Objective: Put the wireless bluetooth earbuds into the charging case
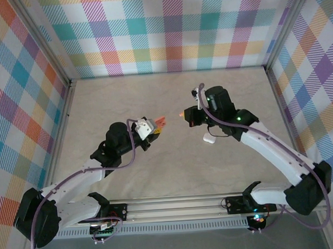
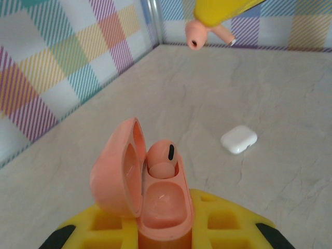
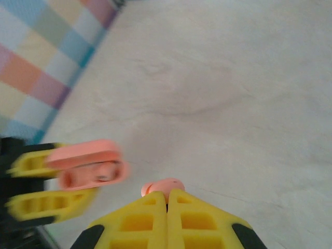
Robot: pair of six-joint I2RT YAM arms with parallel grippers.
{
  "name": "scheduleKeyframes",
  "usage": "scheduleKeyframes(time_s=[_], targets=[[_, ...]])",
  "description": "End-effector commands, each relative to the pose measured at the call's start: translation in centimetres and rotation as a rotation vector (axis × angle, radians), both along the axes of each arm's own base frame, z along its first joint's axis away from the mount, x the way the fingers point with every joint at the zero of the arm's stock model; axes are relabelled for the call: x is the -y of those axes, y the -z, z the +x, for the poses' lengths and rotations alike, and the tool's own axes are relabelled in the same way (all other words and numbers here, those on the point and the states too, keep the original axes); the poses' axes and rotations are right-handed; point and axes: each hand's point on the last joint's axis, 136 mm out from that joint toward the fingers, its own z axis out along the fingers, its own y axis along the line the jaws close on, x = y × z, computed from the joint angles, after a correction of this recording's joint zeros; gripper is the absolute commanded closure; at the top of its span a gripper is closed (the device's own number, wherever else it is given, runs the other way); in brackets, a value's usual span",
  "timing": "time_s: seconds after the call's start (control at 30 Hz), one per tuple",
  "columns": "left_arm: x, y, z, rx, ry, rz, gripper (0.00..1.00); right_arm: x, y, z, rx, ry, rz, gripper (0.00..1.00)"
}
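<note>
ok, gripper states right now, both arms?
Left gripper: shut on the charging case, lid open.
Right gripper: shut on an earbud.

Pale marbled table [image 1: 126, 98]; small white rounded case [image 1: 208, 138] lying flat on it, right of centre.

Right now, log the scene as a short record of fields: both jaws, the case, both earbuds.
left jaws: shut on charging case
case lid: open
first earbud: seated in one slot; other slot empty
right jaws: shut on second earbud, apart from the case
white case: closed, lying on table
</note>
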Motion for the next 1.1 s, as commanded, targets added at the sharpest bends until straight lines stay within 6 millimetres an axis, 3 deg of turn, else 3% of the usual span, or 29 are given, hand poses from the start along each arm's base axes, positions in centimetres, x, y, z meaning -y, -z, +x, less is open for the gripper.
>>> scheduleKeyframes(time_s=[0.0,0.17,0.33,0.53,0.77,1.07], targets=[[-1.5,0.2,0.0,-0.013,-0.07,0.004,1.0,1.9,5.6,1.1,-0.147,0.108,-0.179,1.0],[-2.4,0.2,-0.7,-0.014,-0.092,0.015,1.0,5.3,13.3,3.7,-0.265,0.251,-0.525,1.0],[-3.2,0.2,-1.4,-0.003,-0.108,0.015,1.0,7.4,17.6,5.9,-0.29,0.287,-0.81,1.0],[-3.9,0.0,-1.9,0.014,-0.122,0.012,1.0,7.2,20.4,7.2,-0.259,0.263,-1.029,1.0],[-4.5,-0.4,-2.3,0.039,-0.129,0.023,1.0,5.3,24.1,6.3,-0.315,0.221,-1.113,0.97],[-4.9,-0.5,-2.8,0.046,-0.13,0.032,1.0,1.4,23.7,5.1,-0.322,0.193,-1.025,0.74]])
